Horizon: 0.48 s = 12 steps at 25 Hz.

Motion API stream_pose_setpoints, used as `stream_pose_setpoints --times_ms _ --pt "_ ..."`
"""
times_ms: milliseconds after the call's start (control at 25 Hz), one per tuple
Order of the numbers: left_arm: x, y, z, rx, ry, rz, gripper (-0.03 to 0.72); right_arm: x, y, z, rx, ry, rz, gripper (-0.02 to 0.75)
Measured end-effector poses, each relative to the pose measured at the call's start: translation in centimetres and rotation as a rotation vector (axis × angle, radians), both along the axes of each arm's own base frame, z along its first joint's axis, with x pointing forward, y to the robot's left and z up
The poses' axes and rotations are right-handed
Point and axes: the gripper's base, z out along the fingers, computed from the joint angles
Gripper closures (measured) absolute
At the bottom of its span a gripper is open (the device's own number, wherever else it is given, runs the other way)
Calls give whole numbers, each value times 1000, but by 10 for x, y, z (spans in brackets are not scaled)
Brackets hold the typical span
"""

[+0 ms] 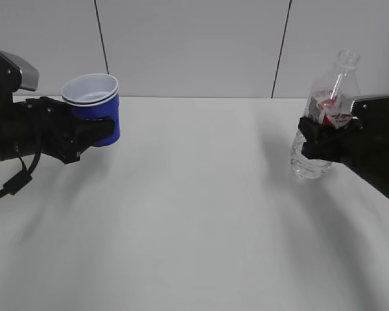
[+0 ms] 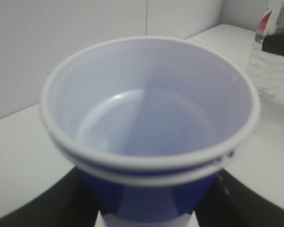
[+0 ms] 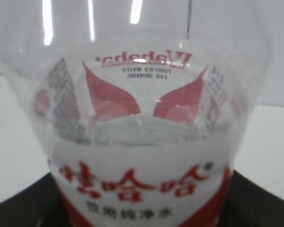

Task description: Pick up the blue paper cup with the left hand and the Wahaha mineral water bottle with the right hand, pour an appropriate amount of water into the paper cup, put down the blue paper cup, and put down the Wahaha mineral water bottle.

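Note:
The blue paper cup (image 1: 96,111) stands upright in my left gripper (image 1: 91,133), whose black jaws are shut round its lower body at the left of the table. In the left wrist view the cup (image 2: 149,118) fills the frame, white inside, with black fingers (image 2: 61,205) at both sides. I cannot tell whether water is in it. My right gripper (image 1: 316,139) is shut on the Wahaha mineral water bottle (image 1: 329,97), upright and capless, at the right. In the right wrist view the bottle's label (image 3: 137,189) is between the jaws, and the water (image 3: 132,135) stands below the label's top edge.
The white table (image 1: 194,194) spreads between the two arms, with a white panelled wall behind. The bottle also shows at the top right of the left wrist view (image 2: 274,56). Loose black cables (image 1: 16,181) hang under the left arm.

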Motion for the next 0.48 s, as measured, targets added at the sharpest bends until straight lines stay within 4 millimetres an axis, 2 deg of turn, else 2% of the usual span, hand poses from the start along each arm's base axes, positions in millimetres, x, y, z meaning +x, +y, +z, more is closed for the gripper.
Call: stream_pose_setpoints --times_ms 320,480 --pt "28 -10 -36 -118 5 -55 263 -3 -3 55 26 -154 -31 304" --pt "29 -37 -50 -120 6 -187 263 -2 -4 75 15 -153 -48 304"
